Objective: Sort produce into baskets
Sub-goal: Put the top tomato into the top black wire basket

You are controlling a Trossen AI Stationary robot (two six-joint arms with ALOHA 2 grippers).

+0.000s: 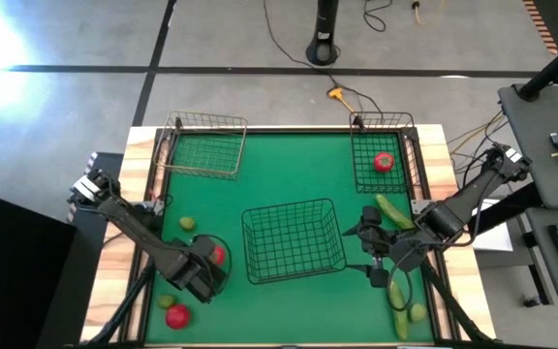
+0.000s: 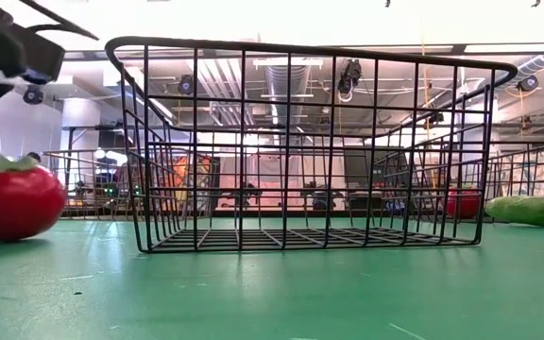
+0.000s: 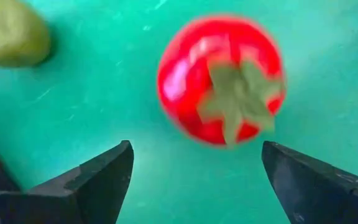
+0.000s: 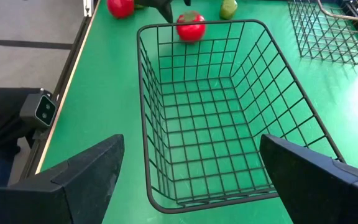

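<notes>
Red tomato (image 3: 219,79), left tool (image 3: 194,177) open above

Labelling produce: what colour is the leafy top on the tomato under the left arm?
Dull green calyx, clearest in the left wrist view.

Right gripper (image 4: 188,171): fingers standing wide apart, hovering over the empty central basket (image 4: 222,112) sitting on the green desk (image 4: 104,93). Beyond the basket: two tomatoes (image 4: 191,27), one lime (image 4: 229,8). Second basket (image 4: 328,31) lying near a desk corner.
</notes>
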